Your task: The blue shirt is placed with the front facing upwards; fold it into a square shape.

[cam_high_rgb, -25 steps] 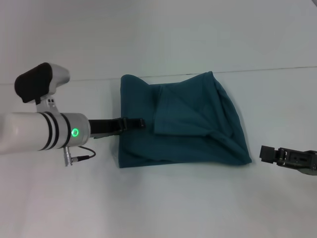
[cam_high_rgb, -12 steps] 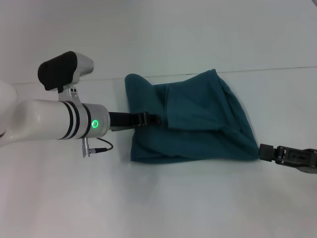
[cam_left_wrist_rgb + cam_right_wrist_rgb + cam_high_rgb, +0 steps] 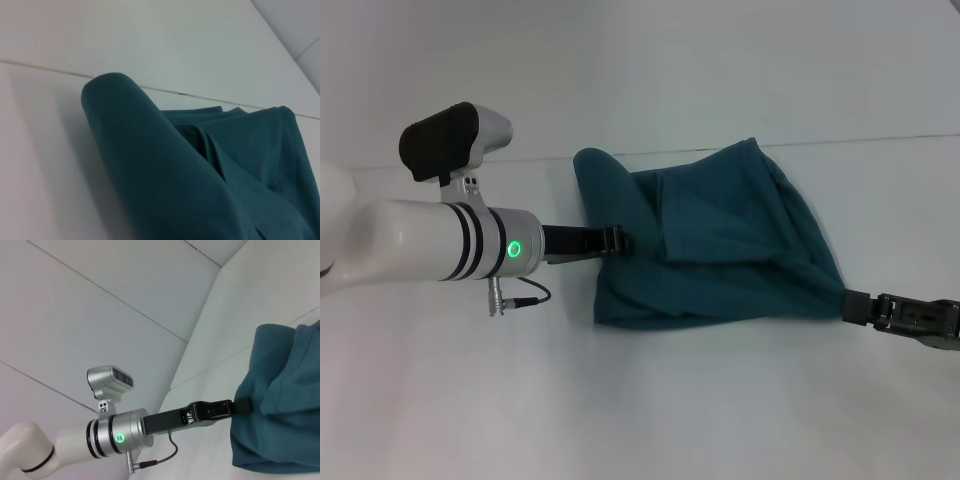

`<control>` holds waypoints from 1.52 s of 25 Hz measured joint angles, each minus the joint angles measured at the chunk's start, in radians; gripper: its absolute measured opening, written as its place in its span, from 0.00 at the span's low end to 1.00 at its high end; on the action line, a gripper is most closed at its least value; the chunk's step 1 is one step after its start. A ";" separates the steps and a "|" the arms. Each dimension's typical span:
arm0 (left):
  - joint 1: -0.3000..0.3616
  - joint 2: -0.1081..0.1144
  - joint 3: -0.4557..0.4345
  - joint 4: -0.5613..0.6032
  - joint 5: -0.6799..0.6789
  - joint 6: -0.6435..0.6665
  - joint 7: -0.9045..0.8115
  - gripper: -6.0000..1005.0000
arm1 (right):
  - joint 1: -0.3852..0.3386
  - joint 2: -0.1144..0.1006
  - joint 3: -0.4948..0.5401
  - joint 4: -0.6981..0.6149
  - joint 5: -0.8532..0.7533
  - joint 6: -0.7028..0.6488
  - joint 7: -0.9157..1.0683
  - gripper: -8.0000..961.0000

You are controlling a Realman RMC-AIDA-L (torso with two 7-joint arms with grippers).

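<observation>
- Several folds are already in the blue shirt point(image 3: 720, 245), by my reading: it lies on the white bench point(image 3: 650, 410) as a compact, layered bundle of plain teal cloth, with no chest print or sleeve showing in the head view.
- Shape so far: roughly a rounded trapezoid, not a square. Its far-left corner stands up as a rounded hump point(image 3: 130, 130), an upper flap lies slantwise across the middle, and the right side curves and bulges.
- My left hand point(image 3: 617, 240) reaches in from the left at the shirt's left edge, its dark fingers part open and closing on the cloth; the right wrist view shows the tip meeting the fabric point(image 3: 243, 405), but I cannot tell whether it pinches a layer or only presses on it.
- My right hand point(image 3: 857, 306) is raised near the shirt's near-right corner, its tip clear of the cloth; I cannot tell whether it is open or closed.
- What remains, in my judgement: flatten the raised hump, straighten the slanted flap and the bulging right side, and square the edges.
- Surroundings: only the bench and the pale wall behind, with a thin seam line point(image 3: 880, 138) running just past the shirt's far edge.
- Obstructions: none apart from my own arms; the left forearm and its loose cable point(image 3: 515, 295) lie near the left edge.
</observation>
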 joint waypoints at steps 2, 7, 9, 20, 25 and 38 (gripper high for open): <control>0.001 -0.001 0.000 0.000 -0.003 0.004 0.000 0.26 | 0.000 0.000 0.000 0.000 0.000 0.000 0.000 0.70; 0.008 -0.002 -0.008 0.013 -0.006 0.098 0.000 0.11 | -0.002 0.000 0.000 0.000 0.001 0.000 0.002 0.70; 0.025 -0.002 -0.014 0.036 -0.008 0.164 -0.002 0.10 | -0.003 0.001 0.000 0.000 0.002 0.002 0.003 0.70; 0.245 0.000 -0.123 0.187 -0.060 0.430 -0.021 0.09 | -0.001 0.002 0.000 0.000 0.004 0.005 0.010 0.70; 0.321 0.042 -0.230 0.216 -0.042 0.453 -0.021 0.09 | 0.000 0.002 0.000 0.000 0.004 0.007 0.011 0.70; 0.320 0.072 -0.340 0.219 0.056 0.482 -0.022 0.09 | -0.001 0.001 0.002 0.000 0.006 0.008 0.012 0.70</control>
